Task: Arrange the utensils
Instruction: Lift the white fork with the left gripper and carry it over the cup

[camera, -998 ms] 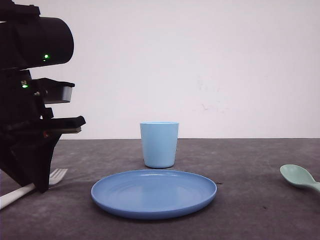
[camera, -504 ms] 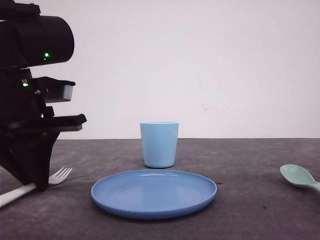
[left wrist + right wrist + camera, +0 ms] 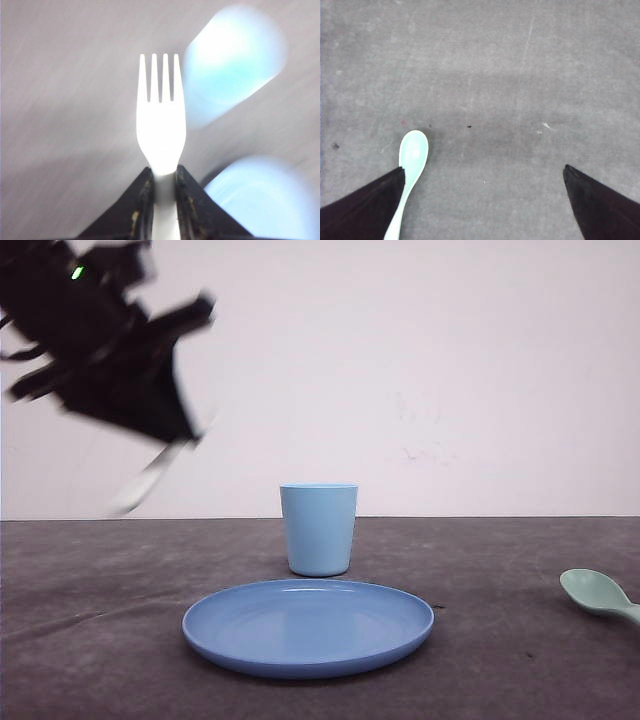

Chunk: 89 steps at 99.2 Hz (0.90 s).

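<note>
Left arm raised high, tilted, motion-blurred in front view. Left gripper clamped on fork handle, fingers pressing both sides, tines projecting straight ahead of fingertips. Right gripper spread wide, fingers well apart, nothing between, pointing down at desk.

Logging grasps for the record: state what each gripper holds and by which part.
The left gripper is shut on the white fork, pinching its handle just below the head, tines pointing away. The right gripper is open and holds nothing; the spoon lies on the table.
</note>
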{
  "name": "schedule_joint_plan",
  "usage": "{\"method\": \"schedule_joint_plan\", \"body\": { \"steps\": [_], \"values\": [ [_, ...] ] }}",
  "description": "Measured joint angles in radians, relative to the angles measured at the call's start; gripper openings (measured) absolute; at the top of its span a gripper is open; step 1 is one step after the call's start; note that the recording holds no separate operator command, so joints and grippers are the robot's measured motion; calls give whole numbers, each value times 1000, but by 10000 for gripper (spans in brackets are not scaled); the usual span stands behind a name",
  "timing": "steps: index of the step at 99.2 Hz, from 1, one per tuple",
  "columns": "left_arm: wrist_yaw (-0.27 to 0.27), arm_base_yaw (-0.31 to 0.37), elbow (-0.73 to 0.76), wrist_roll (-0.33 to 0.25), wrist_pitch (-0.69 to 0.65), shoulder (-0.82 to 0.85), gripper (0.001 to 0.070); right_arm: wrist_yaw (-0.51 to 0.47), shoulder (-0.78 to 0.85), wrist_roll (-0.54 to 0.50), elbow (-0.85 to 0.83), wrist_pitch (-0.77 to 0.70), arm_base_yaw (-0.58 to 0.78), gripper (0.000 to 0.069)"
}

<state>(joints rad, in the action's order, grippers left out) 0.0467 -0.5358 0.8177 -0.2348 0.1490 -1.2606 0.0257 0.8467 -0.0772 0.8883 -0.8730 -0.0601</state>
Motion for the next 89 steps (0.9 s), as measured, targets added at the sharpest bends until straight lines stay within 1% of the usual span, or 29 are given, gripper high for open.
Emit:
{"method": "schedule_joint_plan", "body": {
  "steps": [9, 14, 30, 47, 68, 81, 89],
  "values": [
    [58, -11, 0, -2, -134, 0, 42, 0, 0, 0, 0, 0, 0, 636],
    [75, -16, 0, -2, -210, 0, 42, 0, 0, 0, 0, -1, 0, 636],
    [81, -31, 0, 7, -447, -15, 42, 0, 0, 0, 0, -9, 0, 636],
    [81, -32, 0, 42, -664, -74, 42, 0, 0, 0, 0, -9, 0, 636],
    [81, -34, 0, 72, -898, -223, 42, 0, 0, 0, 0, -9, 0, 636],
    [81, -34, 0, 118, -1054, -327, 42, 0, 0, 0, 0, -9, 0, 636],
    [81, -34, 0, 139, -1116, -380, 42, 0, 0, -2, 0, -9, 0, 636]
  ]
}}
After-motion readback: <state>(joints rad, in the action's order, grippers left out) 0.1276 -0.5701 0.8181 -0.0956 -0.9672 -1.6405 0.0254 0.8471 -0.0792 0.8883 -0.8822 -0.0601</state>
